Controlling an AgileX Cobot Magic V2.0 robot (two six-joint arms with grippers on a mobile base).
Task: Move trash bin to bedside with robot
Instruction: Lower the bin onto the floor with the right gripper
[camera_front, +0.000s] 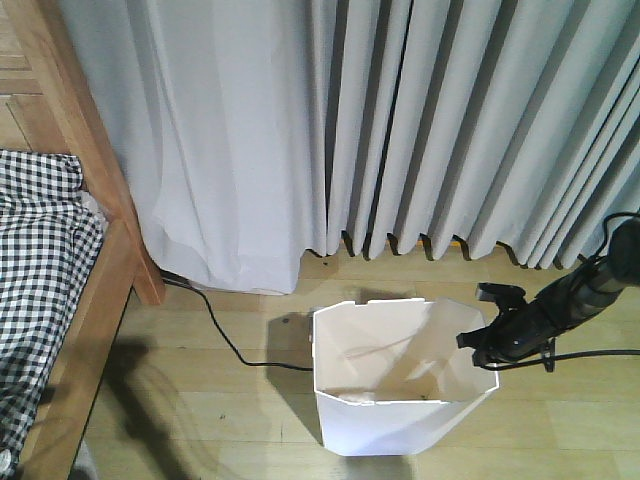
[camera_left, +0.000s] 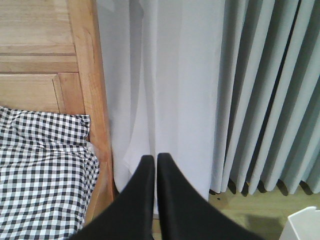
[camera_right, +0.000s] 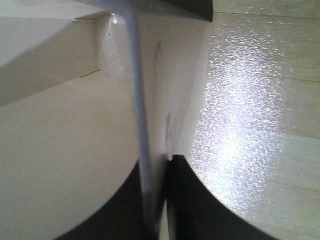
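The trash bin (camera_front: 385, 420) stands upright on the wooden floor (camera_front: 200, 400), in front of the grey curtain (camera_front: 250, 130). Its right-hand rim (camera_right: 134, 90) is pinched by the right gripper (camera_front: 488, 345). In the right wrist view the thin wall is seen edge-on between the two black fingers, one inside the bin and one outside.

From this gripper, the body of the bin lies directly to the left. The bed (camera_front: 105, 275), with its checked bedding (camera_left: 40, 165), lies further left in the same direction, well apart from the bin across bare floor. A leftward carry or drag is therefore judged to be what the coming move calls for, with the bin leading the gripper.

A black cable (camera_front: 225, 340) is laid across the floor between bin and bed, and it could be caught if the bin is dragged.

The left gripper (camera_left: 154, 162) is pressed together on nothing. It is held off the floor facing the curtain, with the bed to its left. It is nearer the bed, but only the right arm is engaged with the bin.
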